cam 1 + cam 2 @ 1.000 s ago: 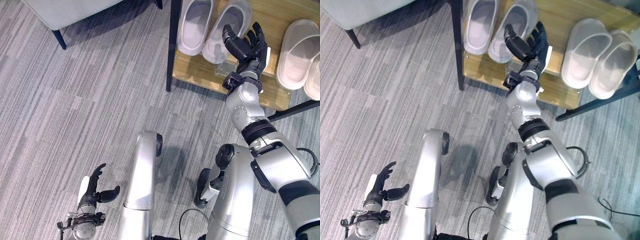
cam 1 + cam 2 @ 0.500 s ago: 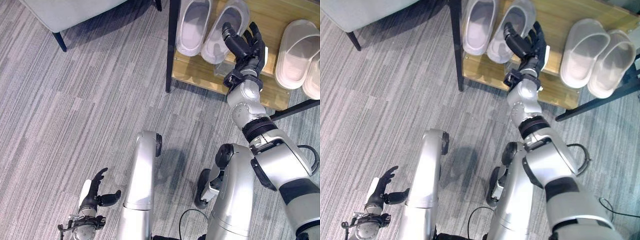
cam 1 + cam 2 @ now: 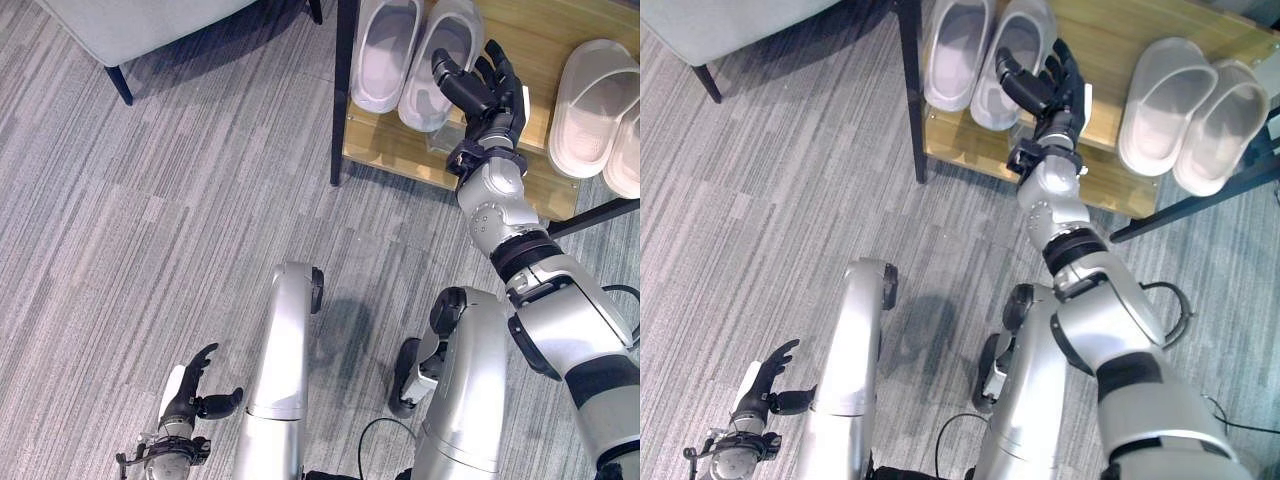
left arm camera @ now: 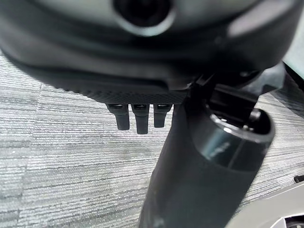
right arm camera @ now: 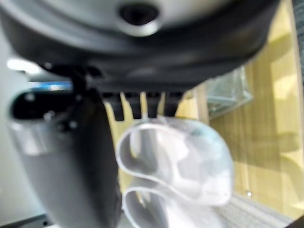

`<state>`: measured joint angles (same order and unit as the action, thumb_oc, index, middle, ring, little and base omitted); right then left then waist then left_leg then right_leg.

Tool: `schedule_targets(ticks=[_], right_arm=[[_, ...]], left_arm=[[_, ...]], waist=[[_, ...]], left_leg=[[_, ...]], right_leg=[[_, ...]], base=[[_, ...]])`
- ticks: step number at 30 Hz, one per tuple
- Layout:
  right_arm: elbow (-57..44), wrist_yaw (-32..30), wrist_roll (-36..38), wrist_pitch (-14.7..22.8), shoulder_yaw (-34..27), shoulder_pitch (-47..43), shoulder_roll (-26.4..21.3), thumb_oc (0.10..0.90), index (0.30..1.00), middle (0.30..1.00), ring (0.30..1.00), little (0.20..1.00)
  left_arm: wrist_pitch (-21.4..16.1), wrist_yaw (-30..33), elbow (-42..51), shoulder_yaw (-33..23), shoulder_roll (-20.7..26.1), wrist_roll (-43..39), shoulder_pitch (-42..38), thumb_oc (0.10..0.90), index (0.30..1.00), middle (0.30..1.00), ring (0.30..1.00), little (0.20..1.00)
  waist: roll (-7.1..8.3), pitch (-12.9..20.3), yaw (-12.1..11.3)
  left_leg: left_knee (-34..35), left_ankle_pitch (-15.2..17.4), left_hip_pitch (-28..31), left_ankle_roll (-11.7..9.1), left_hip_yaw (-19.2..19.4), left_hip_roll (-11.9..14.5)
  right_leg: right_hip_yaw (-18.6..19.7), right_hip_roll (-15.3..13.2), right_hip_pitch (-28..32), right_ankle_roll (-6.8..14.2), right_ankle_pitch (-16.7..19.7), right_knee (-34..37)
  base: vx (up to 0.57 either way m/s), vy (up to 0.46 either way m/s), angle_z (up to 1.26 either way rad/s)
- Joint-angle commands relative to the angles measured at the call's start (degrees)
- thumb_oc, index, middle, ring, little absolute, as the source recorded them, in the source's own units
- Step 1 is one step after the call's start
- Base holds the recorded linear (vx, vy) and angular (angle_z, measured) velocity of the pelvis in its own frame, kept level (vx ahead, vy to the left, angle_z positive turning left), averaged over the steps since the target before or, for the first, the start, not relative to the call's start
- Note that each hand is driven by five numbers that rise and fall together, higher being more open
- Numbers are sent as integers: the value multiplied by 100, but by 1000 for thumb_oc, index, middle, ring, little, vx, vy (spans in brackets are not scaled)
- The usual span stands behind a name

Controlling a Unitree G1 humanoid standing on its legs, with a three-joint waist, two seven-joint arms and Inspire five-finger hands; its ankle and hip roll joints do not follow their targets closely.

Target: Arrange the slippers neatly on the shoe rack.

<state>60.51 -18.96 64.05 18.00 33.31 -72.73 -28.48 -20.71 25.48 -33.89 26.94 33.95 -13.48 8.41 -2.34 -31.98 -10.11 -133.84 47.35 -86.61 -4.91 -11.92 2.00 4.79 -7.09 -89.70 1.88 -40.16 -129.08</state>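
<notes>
Right hand (image 3: pixel 483 88) hovered, fingers spread and empty, just beside the pale grey foam slippers (image 3: pixel 412 55) paired on the wooden shoe rack (image 3: pixel 545 30), apparently nudging them straight, while the left hand (image 3: pixel 190 392) hung relaxed, fingers apart, near the floor.

Both eye views look steeply down from the robot's head at the grey floor (image 3: pixel 150 220) and share the wooden shoe rack (image 3: pixel 545 40) at the upper right with its two pairs of slippers, the grey pair (image 3: pixel 985 50) and the white pair (image 3: pixel 1185 110), the right eye view seeing them from slightly further right. The left wrist view looks along the left hand (image 4: pixel 137 116) from very close, facing the floor. The right wrist view looks along the right hand (image 5: pixel 142 107) toward the grey pair and the rack's wood, also at close range.
</notes>
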Motion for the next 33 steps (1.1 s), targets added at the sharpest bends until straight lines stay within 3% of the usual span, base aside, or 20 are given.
schedule_targets(ticks=[1, 8, 23, 27, 28, 29, 30, 33], right_arm=[[-314, 147, -62, 483, 168, -845, -26, 800, 900, 900, 900, 900], [-1182, -282, -297, 1099, -547, -303, -291, 800, 900, 900, 900, 900], [-2542, -410, -514, 1588, -1149, 632, -649, 800, 900, 900, 900, 900], [-3781, -602, -1523, 1442, -998, 1230, -1158, 800, 900, 900, 900, 900], [-5009, -752, -2386, 1507, -1362, 2146, -1479, 800, 900, 900, 900, 900], [-5061, -787, -2426, 1482, -1386, 2224, -1472, 800, 900, 900, 900, 900], [-5859, -866, -3120, 1563, -1951, 3073, -1603, 800, 900, 900, 900, 900], [-6824, -867, -3614, 1616, -2520, 4043, -1651, 800, 900, 900, 900, 900]], left_arm=[[-163, 91, 303, 408, 190, -195, 296, 800, 900, 900, 900, 900], [-219, 218, 269, 226, 68, -228, 407, 800, 900, 900, 900, 900], [-306, 496, 692, -159, 76, 2, 538, 800, 900, 900, 900, 900], [-303, 555, 887, -427, -6, 113, 624, 800, 900, 900, 900, 900], [-315, 708, 1007, -711, -190, 259, 655, 800, 900, 900, 900, 900], [-312, 709, 1008, -690, -178, 262, 684, 800, 900, 900, 900, 900], [-331, 839, 1124, -873, -265, 484, 617, 800, 900, 900, 900, 900], [-348, 1018, 1314, -1126, -293, 730, 570, 800, 900, 900, 900, 900]], waist=[[-182, 219, -381], [-200, 219, -281], [-165, 219, -241], [-52, 219, -151], [87, 219, -6], [91, 219, -6], [215, 219, 98], [344, 219, 200]], left_leg=[[-163, 265, -334, 194, -83, -325], [-156, 265, -334, 205, -54, -347], [-163, 263, -334, 235, -44, -368], [-85, 218, -334, 253, -19, -391], [-50, 164, -334, 279, 36, -436], [-53, 132, -334, 285, 58, -423], [-46, 101, -334, 303, 144, -453], [-43, 73, -334, 302, 190, -471]], right_leg=[[177, -138, -26, -533, -189, -133], [167, -114, -26, -513, -206, -108], [114, -122, -26, -508, -212, -120], [159, -120, -26, -502, -213, -67], [192, -116, -26, -499, -222, -60], [205, -122, -26, -503, -193, -86], [230, -123, -26, -484, -209, -113], [242, -124, -26, -489, -223, -132]], base=[[0, 0, 0], [0, 0, 0], [0, 0, 0], [7, -5, 2], [12, -22, 9], [25, -51, 15], [-2, -50, 16], [-1, -56, 9]])
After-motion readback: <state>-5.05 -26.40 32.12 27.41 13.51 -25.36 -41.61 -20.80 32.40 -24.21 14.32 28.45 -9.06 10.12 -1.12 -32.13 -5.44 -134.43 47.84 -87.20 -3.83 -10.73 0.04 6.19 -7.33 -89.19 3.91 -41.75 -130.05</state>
